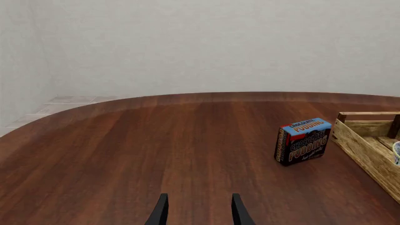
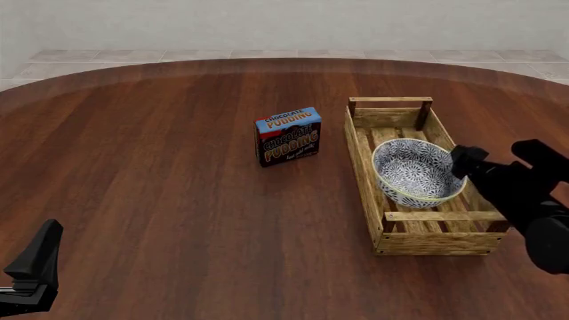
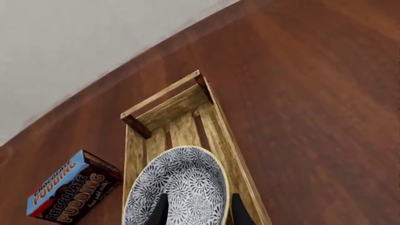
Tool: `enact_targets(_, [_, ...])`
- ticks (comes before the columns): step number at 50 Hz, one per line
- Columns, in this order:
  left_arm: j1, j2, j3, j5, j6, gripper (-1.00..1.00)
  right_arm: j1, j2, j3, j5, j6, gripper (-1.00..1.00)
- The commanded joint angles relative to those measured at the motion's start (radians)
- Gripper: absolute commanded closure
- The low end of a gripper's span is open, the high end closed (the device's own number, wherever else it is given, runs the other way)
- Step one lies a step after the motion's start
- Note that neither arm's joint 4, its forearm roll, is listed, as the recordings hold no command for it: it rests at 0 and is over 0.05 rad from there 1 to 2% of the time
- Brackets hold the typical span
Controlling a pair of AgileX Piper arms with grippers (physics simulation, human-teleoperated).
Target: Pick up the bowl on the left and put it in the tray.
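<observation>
Fingers of the right gripper (image 3: pixel 196 209) hung over the bowl (image 2: pixel 416 171), and their two dark tips stood apart above its blue flower pattern. They looked let go, not pinching the rim, though I could not be fully sure from so close. The bowl sat tipped inside the wooden slatted crate (image 2: pixel 364 157), leaning toward the right side, near the middle of its length. That is where the task wanted it, so the job looked nearly done. The left gripper (image 1: pixel 198 210) waited low at the near left of the table (image 2: pixel 160 200) with its fingers spread and holding nothing, likely to keep out of the way. A chocolate pudding box (image 2: pixel 288 136) stood just left of the crate, not touching it.
</observation>
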Motion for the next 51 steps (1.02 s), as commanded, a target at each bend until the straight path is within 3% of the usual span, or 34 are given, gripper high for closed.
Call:
enact_targets(1, [0.000, 0.000, 0.000, 0.000, 0.000, -1.00, 0.004, -0.052, 0.006, 0.026, -0.004, -1.00])
enact_targets(51, [0.000, 0.000, 0.000, 0.000, 0.000, -1.00, 0.037, -0.276, 0.004, 0.182, 0.017, -1.00])
